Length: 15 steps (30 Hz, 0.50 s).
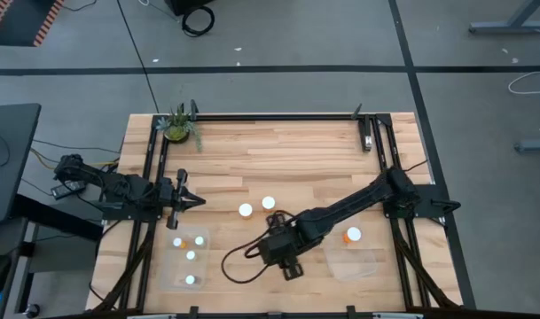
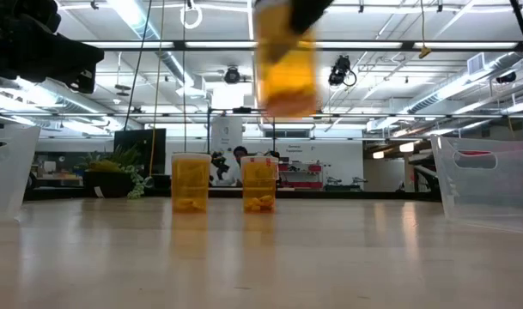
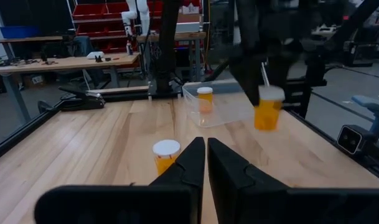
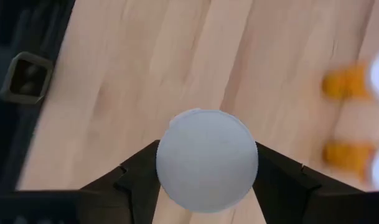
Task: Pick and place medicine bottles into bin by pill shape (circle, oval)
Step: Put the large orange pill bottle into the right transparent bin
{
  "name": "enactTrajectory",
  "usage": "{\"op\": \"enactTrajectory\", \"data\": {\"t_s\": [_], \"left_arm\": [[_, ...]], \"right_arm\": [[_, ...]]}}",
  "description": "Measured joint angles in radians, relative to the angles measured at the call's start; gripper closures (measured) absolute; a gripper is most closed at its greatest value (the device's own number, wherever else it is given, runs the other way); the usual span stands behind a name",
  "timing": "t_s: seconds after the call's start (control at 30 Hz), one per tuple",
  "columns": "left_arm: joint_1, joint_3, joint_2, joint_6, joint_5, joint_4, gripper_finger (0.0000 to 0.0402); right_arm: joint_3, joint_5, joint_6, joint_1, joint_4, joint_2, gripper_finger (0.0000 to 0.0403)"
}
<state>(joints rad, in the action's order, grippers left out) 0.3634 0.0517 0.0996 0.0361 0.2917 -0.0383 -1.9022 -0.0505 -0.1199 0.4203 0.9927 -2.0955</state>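
Wooden tabletop (image 1: 296,159) framed in black rail, plant (image 1: 177,126) at a far corner, workshop shelving beyond. Two clear bins near the front edge: left bin (image 1: 188,282) with four white caps inside, right bin (image 1: 376,264) with one bottle (image 1: 352,235) at its far edge. Two more bottles (image 1: 256,206) standing side by side mid-table, orange pills visible at their bottoms in the low view. Step in hand, by judgement: carrying, not picking. Right hand (image 4: 208,163) clamped on a bottle (image 4: 207,160), fingers (image 4: 134,172) pressed to either side of the white cap, bottle lifted clear of the wood and hanging between the two bins, nearer the front edge than the standing pair. Seen from the left wrist as an orange body under a white cap, hanging in the air near the right bin. Next move likely calls for reading pill shape, swinging over the matching bin, lowering and releasing without tipping. Left hand (image 3: 206,163) waiting just beyond the left bin, fingers together, empty.
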Motion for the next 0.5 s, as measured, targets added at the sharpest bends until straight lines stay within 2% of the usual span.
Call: {"op": "enactTrajectory", "data": {"t_s": [0.2, 0.37, 0.5], "left_arm": [[0.0, 0.0, -0.001, 0.0, 0.0, 0.004, 0.0366], [0.0, 0.0, -0.001, 0.0, 0.0, 0.006, 0.037], [0.0, 0.0, -0.001, 0.0, 0.0, 0.006, 0.0376]], "right_arm": [[0.101, -0.001, -0.124, 0.05, 0.054, 0.126, 0.0172], [0.307, -0.063, -0.256, 0.091, -0.004, 0.269, 0.0179], [0.491, -0.103, -0.425, 0.118, -0.034, 0.403, 0.0173]]}}
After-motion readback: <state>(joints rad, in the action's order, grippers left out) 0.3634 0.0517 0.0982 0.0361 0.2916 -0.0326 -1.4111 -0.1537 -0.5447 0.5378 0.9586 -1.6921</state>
